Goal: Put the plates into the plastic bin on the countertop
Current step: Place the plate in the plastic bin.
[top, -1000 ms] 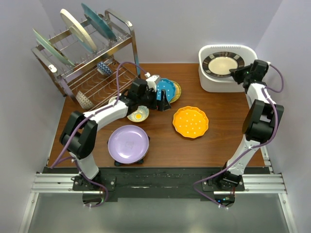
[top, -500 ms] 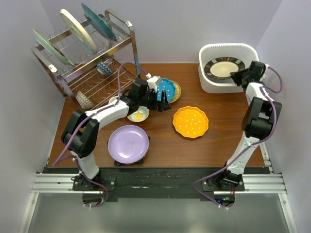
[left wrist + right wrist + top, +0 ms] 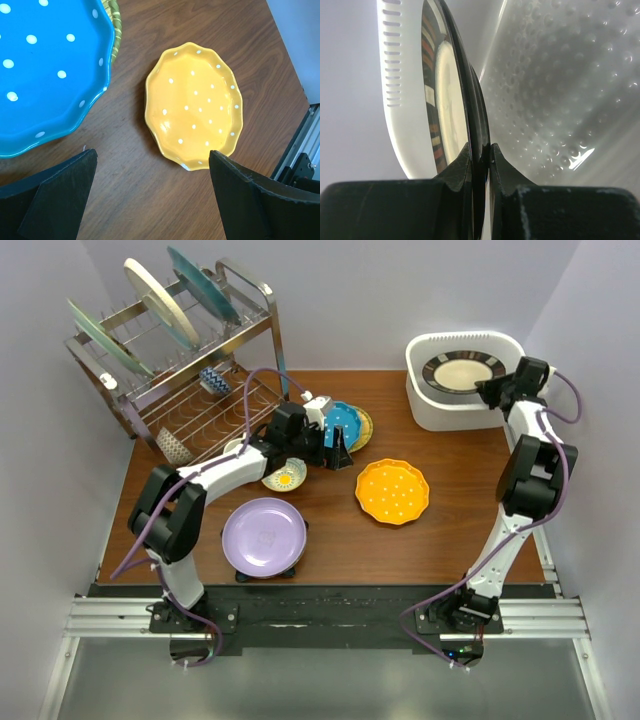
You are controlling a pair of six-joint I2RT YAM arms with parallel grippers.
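Plate [image 3: 447, 100]: we find right gripper [image 3: 480, 150] fingers clamped on it, plastic bin [image 3: 395, 75] beyond them.
Left gripper [image 3: 152, 154]: fingers apart.

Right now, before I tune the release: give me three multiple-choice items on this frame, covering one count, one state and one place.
1. How many plates stand in the rack? A. one B. three C. five
2. The left gripper is: A. shut on a plate B. open over the table C. out of view
3. Where is the brown-rimmed plate? A. in the rack B. on the table C. inside the bin

1B: three upright discs in the top view.
2B: its fingers stand wide apart, nothing between.
3C: bin walls surround it, right gripper clamped on its rim.
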